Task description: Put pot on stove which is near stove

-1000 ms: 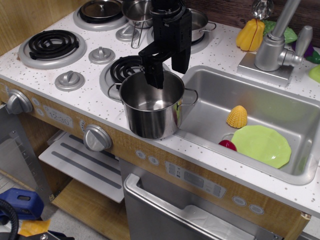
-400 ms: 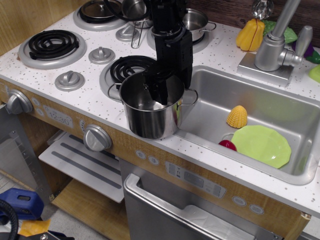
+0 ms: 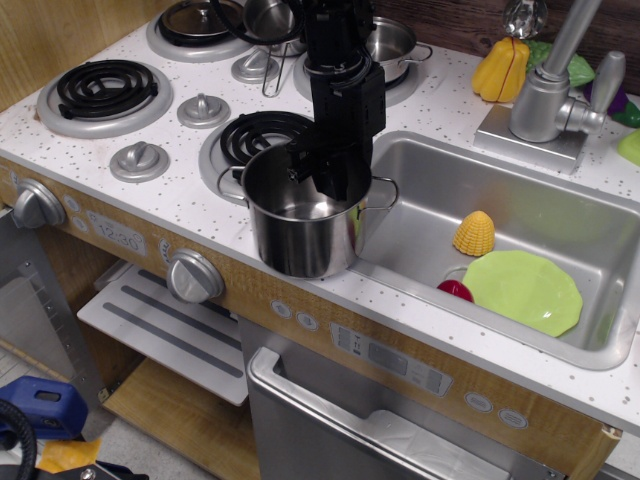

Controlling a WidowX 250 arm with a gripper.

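Down inside the pot [image 3: 303,222] — black claw [image 3: 322,172], lowered past the far rim, one finger [image 3: 346,176] close against the inner back wall, the other [image 3: 303,163] within the opening. Closed on the rim or merely near it: cannot tell from this angle. Tall shiny steel pot with thin wire loop handles, upright on the white speckled tabletop [image 3: 190,200], at the front edge, just beside the left wall of the sink [image 3: 600,220]. Directly behind it and partly hidden by it, the stove [image 3: 256,134] — a silver disc with a black spiral coil; pot apparently overlapping its front rim, not centred on it. Further left, a second coil burner [image 3: 104,92]. Inside the sink, well apart from the pot: yellow toy corn [image 3: 474,233], a green plate [image 3: 522,291], a small red item [image 3: 455,290] beside the plate.
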